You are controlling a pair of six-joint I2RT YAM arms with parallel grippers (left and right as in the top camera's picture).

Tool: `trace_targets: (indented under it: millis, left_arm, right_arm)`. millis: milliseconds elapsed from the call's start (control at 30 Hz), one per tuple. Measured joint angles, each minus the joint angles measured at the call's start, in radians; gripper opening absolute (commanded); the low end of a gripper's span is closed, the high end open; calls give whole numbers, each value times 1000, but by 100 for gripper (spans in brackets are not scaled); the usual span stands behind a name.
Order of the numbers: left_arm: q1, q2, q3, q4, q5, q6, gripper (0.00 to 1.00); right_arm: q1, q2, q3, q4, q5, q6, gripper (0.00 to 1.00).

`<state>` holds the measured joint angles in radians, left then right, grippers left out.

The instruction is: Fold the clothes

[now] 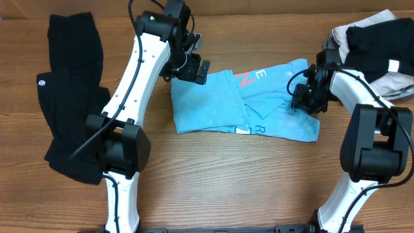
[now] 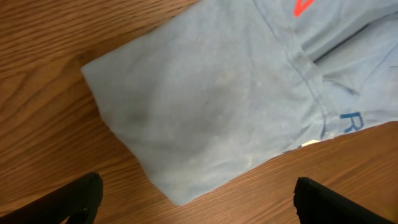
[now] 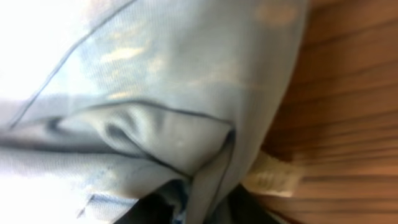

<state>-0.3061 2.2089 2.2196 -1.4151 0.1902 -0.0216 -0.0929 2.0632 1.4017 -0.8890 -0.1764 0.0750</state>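
The light blue T-shirt (image 1: 239,103) with red and white lettering lies partly folded in the middle of the table. Its left half is doubled over, seen close in the left wrist view (image 2: 211,106). My left gripper (image 1: 193,68) is open and empty, hovering well above the shirt's upper left corner; its fingers (image 2: 199,199) show apart over the wood. My right gripper (image 1: 303,97) is at the shirt's right part, closing on a bunched fold of the blue fabric (image 3: 186,143). A long black garment (image 1: 74,97) with a small white round logo lies at the far left.
A pile of black, white and grey clothes (image 1: 375,48) sits at the back right corner, close behind my right arm. A small cream label (image 3: 273,177) of the shirt shows by the wood.
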Motion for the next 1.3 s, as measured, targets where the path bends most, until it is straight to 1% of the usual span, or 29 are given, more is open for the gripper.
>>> trace_targets:
  millis: [67, 100, 233, 400, 567, 667, 800, 900, 1033, 1200, 1300]
  left_arm:
    - [0, 0, 0, -2, -21, 1, 100]
    - [1, 0, 0, -5, -31, 2, 100]
    - [17, 0, 0, -21, -68, 3, 100]
    - [91, 0, 0, -39, -94, 3, 100]
    - [198, 0, 0, -58, -105, 3, 100]
    - [257, 0, 0, -69, -111, 3, 100]
    - [303, 0, 0, -75, -116, 3, 100]
    - [315, 0, 0, -75, -117, 3, 100]
    - [315, 0, 0, -75, -117, 3, 100]
    - [315, 0, 0, -74, -117, 3, 100]
    - [315, 0, 0, -74, -117, 3, 100]
  right_arm:
    - [-2, 0, -3, 4, -23, 14, 10]
    - [-4, 0, -3, 3, -32, 21, 8]
    - [-17, 3, 5, -27, -59, 40, 4]
    - [-51, 17, 51, -155, -90, 45, 4]
    - [-83, 22, 161, -291, -114, 27, 4]
    - [-79, 20, 231, -346, -119, 21, 4]
    - [-50, 6, 284, -389, -136, 17, 4]
    - [1, -16, 314, -405, -159, 18, 4]
    - [117, -47, 333, -390, -171, 35, 4]
    - [305, -54, 334, -302, -175, 98, 4]
    - [426, -54, 334, -224, -166, 161, 4]
